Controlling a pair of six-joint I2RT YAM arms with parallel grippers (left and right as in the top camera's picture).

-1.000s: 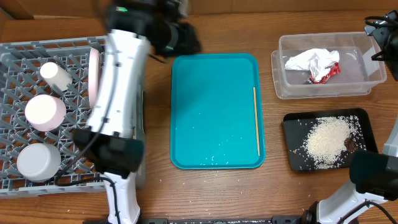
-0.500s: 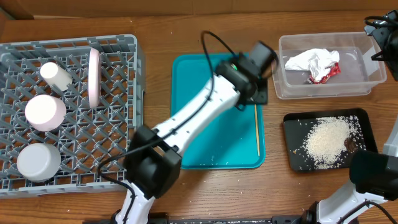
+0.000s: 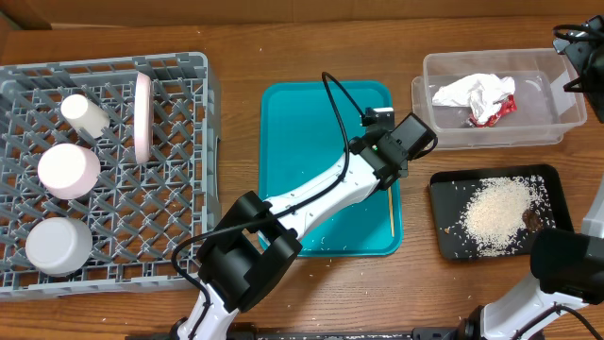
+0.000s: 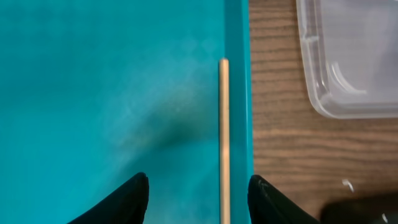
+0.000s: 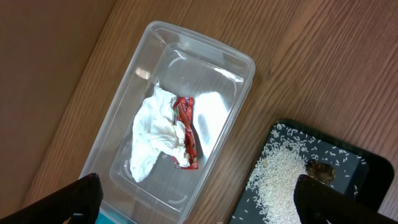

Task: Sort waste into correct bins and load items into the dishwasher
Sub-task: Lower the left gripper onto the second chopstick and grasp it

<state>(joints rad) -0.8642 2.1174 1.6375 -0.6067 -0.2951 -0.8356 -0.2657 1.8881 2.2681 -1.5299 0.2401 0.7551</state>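
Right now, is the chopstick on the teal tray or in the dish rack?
On the teal tray: the chopstick lies flat along its edge, below the left gripper's open jaws, not gripped.

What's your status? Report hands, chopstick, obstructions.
Left hand open, above chopstick, no grip. Right hand open, empty, by clear tub. Chopstick lies against teal tray rim; tight for one finger.

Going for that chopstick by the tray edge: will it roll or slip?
Probably stiff and very light: the chopstick looks like thin, straight wood. Lying flat along the raised rim of the teal tray, it may slide along that rather than roll far.
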